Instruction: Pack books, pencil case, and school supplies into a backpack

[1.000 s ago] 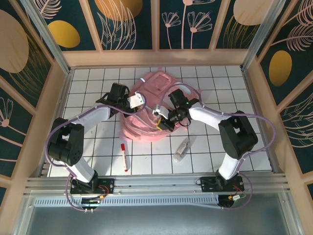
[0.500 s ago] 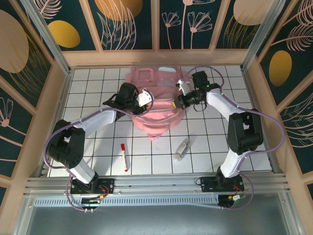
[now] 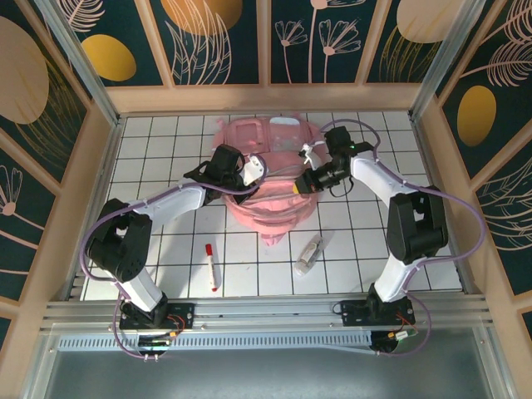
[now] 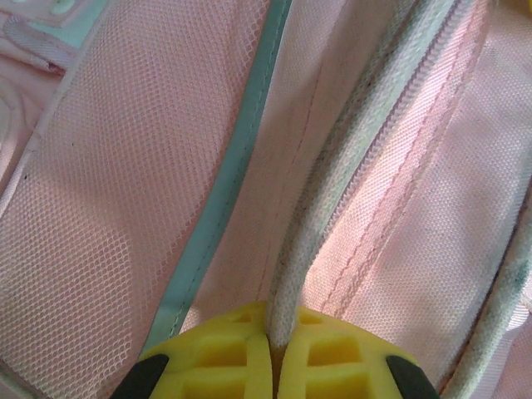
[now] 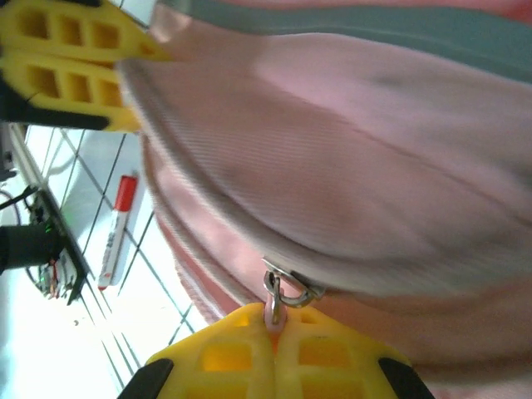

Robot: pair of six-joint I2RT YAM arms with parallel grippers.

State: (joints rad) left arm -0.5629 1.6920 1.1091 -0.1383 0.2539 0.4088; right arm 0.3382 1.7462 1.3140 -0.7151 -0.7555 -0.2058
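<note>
My left gripper [image 4: 273, 332] is clamped on the backpack [image 3: 268, 208] piping [image 4: 293, 249], right gripper [image 5: 273, 320] pinching the zipper pull [image 5: 281, 289]. Backpack sits far-middle on the table [image 3: 166, 241]. Best: left braces the fabric taut, right drags along the track, not upward. Marker [image 3: 210, 264] lies loose near me.

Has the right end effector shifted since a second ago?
Yes. The right end effector, shut on the backpack, has moved up-frame and rightward in the top view, farther from the packet.

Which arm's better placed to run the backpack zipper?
Right. The right gripper is shut on the zipper pull of the backpack; the left gripper is shut on a piped seam, probably better as the brace.
</note>
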